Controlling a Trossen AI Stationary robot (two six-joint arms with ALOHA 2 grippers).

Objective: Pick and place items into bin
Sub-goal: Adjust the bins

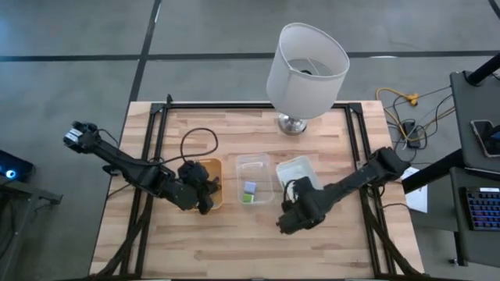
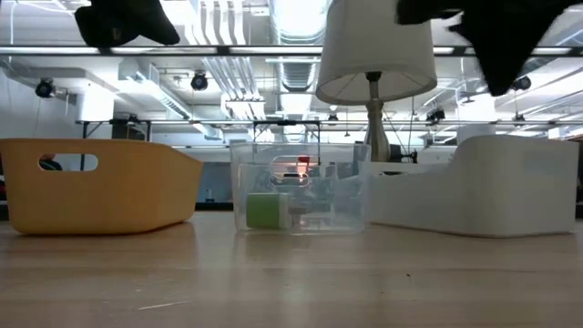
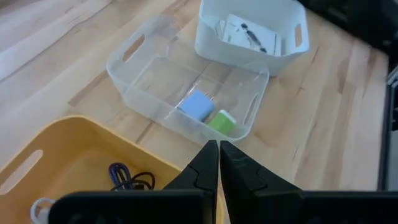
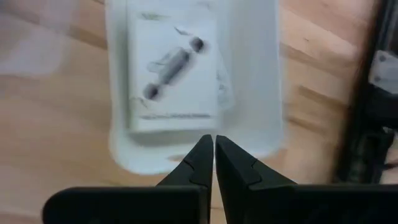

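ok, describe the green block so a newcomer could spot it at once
Three bins sit in a row in front of the lamp; take the clear bin in the middle. The green block lies on its floor beside a lilac block. It is the only bright green thing there.

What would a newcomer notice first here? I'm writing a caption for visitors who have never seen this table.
The big white lamp at the table's far edge stands out first. Next come three bins in a row mid-table: a yellow bin under the left gripper, a clear bin holding a green block and a lilac block, and a white bin with a printed card beside the right gripper. Both grippers are shut and empty.
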